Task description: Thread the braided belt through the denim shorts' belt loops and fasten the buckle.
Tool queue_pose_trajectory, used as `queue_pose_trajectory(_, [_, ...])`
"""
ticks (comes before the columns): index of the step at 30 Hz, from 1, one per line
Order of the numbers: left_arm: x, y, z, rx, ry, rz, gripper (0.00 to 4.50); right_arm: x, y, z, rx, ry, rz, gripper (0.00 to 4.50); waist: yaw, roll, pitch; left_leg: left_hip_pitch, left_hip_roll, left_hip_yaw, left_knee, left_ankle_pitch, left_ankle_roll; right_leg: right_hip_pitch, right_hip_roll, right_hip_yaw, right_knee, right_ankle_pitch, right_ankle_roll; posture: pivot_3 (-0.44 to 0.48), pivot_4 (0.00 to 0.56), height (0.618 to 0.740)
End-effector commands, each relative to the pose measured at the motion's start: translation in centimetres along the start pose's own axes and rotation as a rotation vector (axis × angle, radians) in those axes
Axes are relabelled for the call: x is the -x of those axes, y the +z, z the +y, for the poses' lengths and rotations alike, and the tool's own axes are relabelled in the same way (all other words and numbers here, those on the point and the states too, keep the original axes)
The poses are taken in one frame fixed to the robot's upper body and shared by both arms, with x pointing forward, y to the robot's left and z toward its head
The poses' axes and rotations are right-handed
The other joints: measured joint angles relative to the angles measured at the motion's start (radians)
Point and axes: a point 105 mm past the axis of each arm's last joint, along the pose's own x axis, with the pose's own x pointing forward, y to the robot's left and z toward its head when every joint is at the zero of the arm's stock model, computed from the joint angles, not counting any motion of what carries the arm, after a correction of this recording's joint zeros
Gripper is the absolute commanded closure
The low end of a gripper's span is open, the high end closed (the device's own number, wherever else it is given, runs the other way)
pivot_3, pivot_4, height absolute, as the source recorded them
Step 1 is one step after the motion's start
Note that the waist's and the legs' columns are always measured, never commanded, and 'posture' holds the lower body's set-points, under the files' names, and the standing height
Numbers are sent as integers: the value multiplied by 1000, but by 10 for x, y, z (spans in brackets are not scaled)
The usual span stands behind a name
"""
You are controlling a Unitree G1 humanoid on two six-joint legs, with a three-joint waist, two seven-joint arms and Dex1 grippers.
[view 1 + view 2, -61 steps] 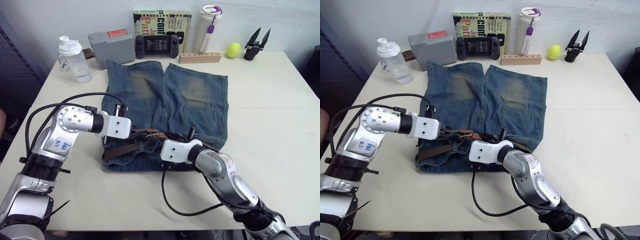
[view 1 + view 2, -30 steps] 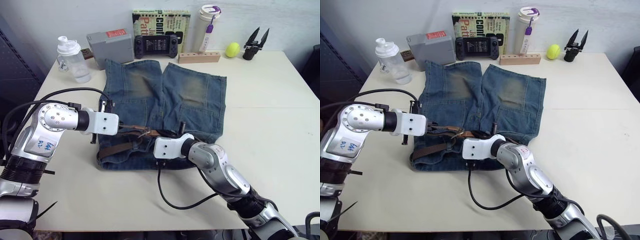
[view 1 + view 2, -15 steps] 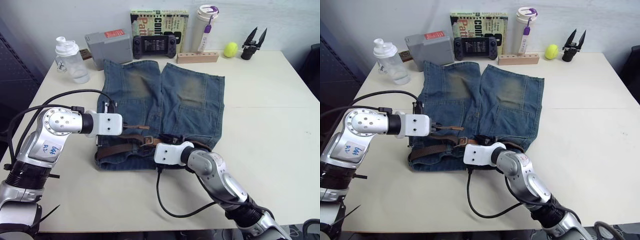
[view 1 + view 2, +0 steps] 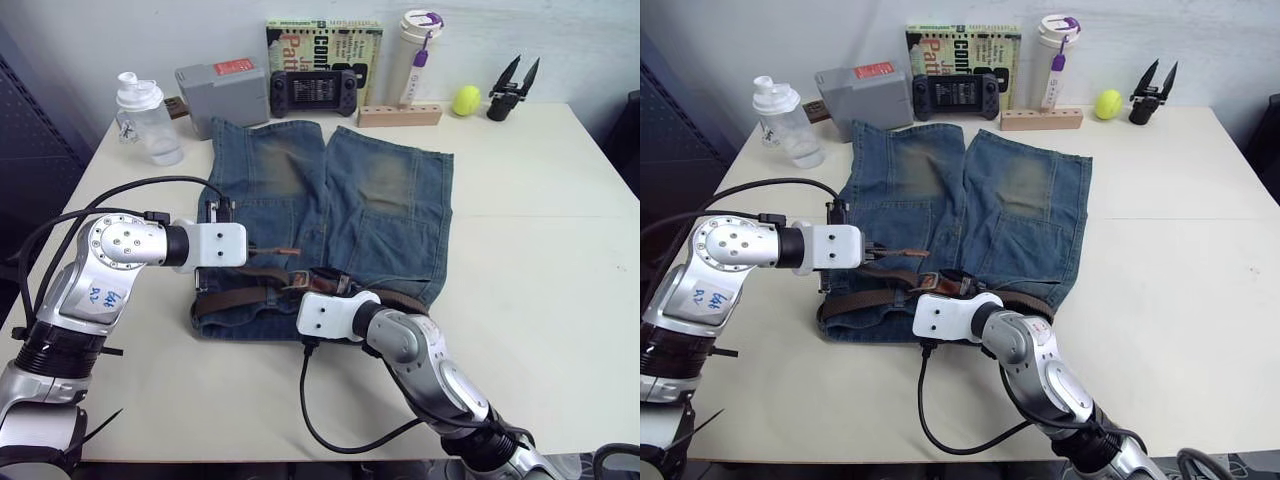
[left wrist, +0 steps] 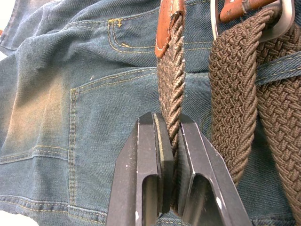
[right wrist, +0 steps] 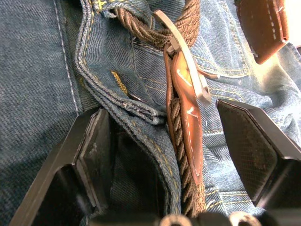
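Dark-brown woven braided belt (image 5: 171, 113) lies along the waistband of the faded blue denim shorts (image 4: 330, 200) on the pale worktop (image 4: 540, 250), and my left hand (image 5: 170, 165) is clenched on its tan-tipped end to feed it. My right hand (image 6: 162, 141) spreads wide around the silvery metal buckle (image 6: 186, 70), ready to steady it for fastening

- It looks like a test room or lab with one big cream table (image 4: 560, 250) by a plain white wall (image 4: 150, 30)
- Mixed things stand in a row: a book (image 4: 322, 45), a game pad (image 4: 316, 90), a grey box (image 4: 222, 88), a yellow ball (image 4: 466, 99)
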Motion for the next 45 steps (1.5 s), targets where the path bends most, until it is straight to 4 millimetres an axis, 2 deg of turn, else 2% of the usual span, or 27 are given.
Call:
queue_pose_trajectory(1, [8,5,10,-27,42,-9,4500,4,11,-9,26,-30,-44,4113,0,0,0,0,0,0,0,0,0,0,0,0,0,0,0,0,150,731])
queue_pose_trajectory(2, [8,5,10,-28,41,-8,4500,3,11,-10,30,-33,-44,4450,0,0,0,0,0,0,0,0,0,0,0,0,0,0,0,0,150,731])
queue_pose_trajectory(3, [8,5,10,-30,38,-9,4500,3,11,-11,35,-35,-47,4469,0,0,0,0,0,0,0,0,0,0,0,0,0,0,0,0,150,731])
queue_pose_trajectory(12, [10,1,8,-30,22,6,4500,-1,22,-27,117,-104,-102,4469,-1,0,0,0,0,0,0,0,0,0,0,0,0,0,0,0,150,731])
queue_pose_trajectory(27, [23,-10,5,-39,-30,69,4500,-7,27,-28,129,-110,-124,4469,-3,0,0,0,0,0,-1,0,0,0,0,0,0,0,0,0,150,731])
queue_pose_trajectory(40, [16,-1,0,-71,-72,39,4500,-7,33,-31,134,-133,-154,4469,-3,0,0,0,0,0,0,0,0,0,0,0,0,0,0,0,150,731])
queue_pose_trajectory(45, [19,-5,7,-57,-36,49,4500,-7,34,-31,134,-133,-156,4469,-3,0,0,0,0,0,0,0,0,0,0,0,0,0,0,0,150,731])
